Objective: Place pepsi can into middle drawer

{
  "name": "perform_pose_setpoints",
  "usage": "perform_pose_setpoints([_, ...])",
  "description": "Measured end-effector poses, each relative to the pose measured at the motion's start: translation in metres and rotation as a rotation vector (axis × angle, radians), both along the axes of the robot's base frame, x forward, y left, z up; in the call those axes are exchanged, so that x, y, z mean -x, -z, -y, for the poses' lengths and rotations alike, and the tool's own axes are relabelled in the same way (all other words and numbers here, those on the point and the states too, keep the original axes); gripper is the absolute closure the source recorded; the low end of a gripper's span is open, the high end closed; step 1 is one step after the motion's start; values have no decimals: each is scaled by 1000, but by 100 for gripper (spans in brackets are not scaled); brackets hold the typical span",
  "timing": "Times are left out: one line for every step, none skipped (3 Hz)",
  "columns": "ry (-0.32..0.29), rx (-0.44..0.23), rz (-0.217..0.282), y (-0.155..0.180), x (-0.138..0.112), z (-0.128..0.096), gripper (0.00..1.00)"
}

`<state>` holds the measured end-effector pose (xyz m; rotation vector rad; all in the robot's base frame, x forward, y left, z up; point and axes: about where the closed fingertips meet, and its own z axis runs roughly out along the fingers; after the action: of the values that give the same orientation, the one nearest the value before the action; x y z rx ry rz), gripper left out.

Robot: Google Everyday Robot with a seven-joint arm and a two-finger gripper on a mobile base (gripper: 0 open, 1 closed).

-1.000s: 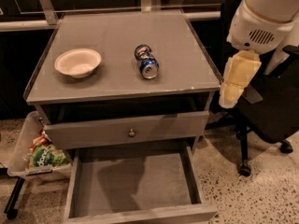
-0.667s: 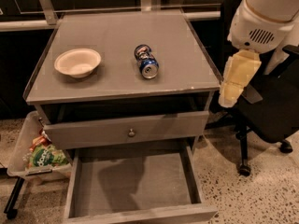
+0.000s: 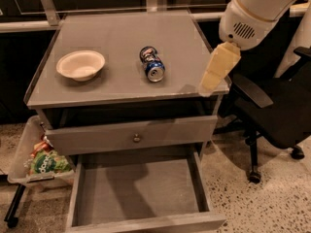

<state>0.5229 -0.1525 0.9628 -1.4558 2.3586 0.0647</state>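
Note:
The pepsi can (image 3: 152,63) lies on its side on the grey cabinet top (image 3: 121,33), near the middle, its silver end facing the front. The middle drawer (image 3: 141,191) is pulled open below, and its flat grey floor is bare. My gripper (image 3: 208,85) hangs from the white arm (image 3: 252,13) over the cabinet's front right corner, to the right of the can and apart from it. It holds nothing that I can see.
A white bowl (image 3: 80,64) sits on the left of the cabinet top. A closed drawer front with a round knob (image 3: 137,138) is above the open drawer. A clear bin with a green snack bag (image 3: 46,161) stands at the left. A black office chair (image 3: 272,110) is at the right.
My gripper has moved left and slightly up, from beside the cabinet's right edge to over its front right corner. The can, the bowl and the drawer have not moved.

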Motion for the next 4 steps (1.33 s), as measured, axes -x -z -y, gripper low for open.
perform_pose_setpoints([139, -91, -25, -6, -36, -10, 0])
perform_pose_setpoints([237, -156, -61, -8, -69, -15, 0])
perform_pose_setpoints([244, -165, -50, -11, -73, -16, 0])
perform_pose_setpoints([257, -181, -40, -3, -79, -41, 0])
